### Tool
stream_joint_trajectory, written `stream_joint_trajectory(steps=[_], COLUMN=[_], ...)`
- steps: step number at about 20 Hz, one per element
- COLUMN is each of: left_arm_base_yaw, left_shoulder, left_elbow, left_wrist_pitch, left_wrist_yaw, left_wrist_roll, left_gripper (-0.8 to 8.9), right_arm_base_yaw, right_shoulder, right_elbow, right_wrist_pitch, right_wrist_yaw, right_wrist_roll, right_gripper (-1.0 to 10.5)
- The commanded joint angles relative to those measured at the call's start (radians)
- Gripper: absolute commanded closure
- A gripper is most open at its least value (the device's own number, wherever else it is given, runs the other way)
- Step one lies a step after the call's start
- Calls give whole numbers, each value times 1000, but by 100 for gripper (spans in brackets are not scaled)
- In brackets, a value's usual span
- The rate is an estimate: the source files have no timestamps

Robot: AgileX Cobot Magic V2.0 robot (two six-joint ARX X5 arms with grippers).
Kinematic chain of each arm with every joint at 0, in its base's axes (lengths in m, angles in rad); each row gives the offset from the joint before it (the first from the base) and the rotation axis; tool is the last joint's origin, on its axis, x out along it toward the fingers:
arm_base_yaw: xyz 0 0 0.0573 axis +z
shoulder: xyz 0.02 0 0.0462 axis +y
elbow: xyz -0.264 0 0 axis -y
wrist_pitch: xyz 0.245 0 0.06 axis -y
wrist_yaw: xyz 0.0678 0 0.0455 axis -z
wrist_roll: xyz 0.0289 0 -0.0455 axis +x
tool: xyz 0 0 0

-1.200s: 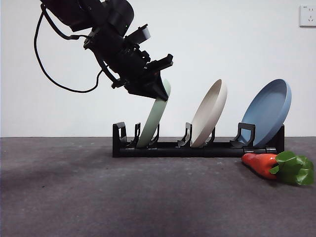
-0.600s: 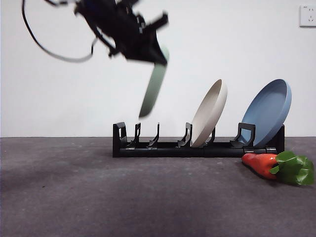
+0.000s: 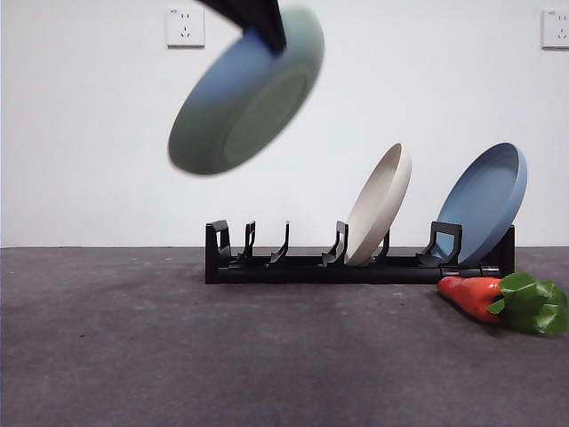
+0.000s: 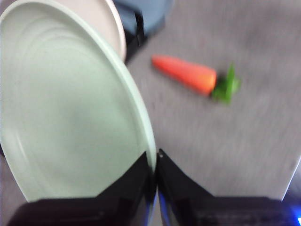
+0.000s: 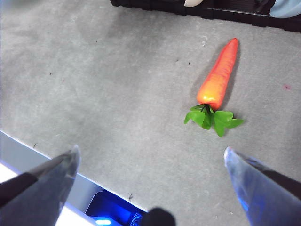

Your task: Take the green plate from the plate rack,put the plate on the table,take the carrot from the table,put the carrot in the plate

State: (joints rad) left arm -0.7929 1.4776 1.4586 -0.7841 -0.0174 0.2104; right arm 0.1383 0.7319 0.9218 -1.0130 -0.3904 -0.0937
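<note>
My left gripper (image 3: 267, 31) is shut on the rim of the green plate (image 3: 244, 93) and holds it tilted high in the air, above the left end of the plate rack (image 3: 356, 262). In the left wrist view the gripper (image 4: 155, 162) pinches the plate (image 4: 66, 108) at its edge. The carrot (image 3: 480, 298) lies on the table (image 3: 178, 347) in front of the rack's right end; it also shows in the left wrist view (image 4: 186, 74). My right gripper (image 5: 150, 157) is open and empty, hovering above the table near the carrot (image 5: 218, 80).
A cream plate (image 3: 378, 205) and a blue plate (image 3: 484, 200) stand in the rack's middle and right slots. The rack's left slots hold nothing. Two wall sockets (image 3: 185, 27) are on the white back wall.
The left gripper lifted the green plate out of the rack's left slot and raised it high, swinging it so its underside faces the front view.
</note>
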Motion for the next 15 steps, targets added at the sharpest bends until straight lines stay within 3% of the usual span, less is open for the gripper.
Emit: stream_joint_trajectory(steps=[1,2,6,9,15], left_arm_base_yaw=[-94,-124,-186,-208,-218], left_shoulder=[8,10,16,48,200], left_elbow=[-72,-115,-310,-433,-466], left_wrist_pitch=[19,27,173,283,423], left_wrist_yaw=[-101,-151,-195,-273,-318], left_wrist_roll=[48,52,64,126,202], left_gripper=[819,820,820,820,820], right_arm_base_yaw=[2,2,2,2,2], right_shoulder=[1,1,1,4,42], right_elbow=[3,3,3,3,3], right_wrist_pitch=[7,9,11,11,11], right_wrist_yaw=[-1,-1,-2,-1,-2], right_wrist_roll=[-1,-1,0,0,0], right_gripper=[257,257,257,257,257])
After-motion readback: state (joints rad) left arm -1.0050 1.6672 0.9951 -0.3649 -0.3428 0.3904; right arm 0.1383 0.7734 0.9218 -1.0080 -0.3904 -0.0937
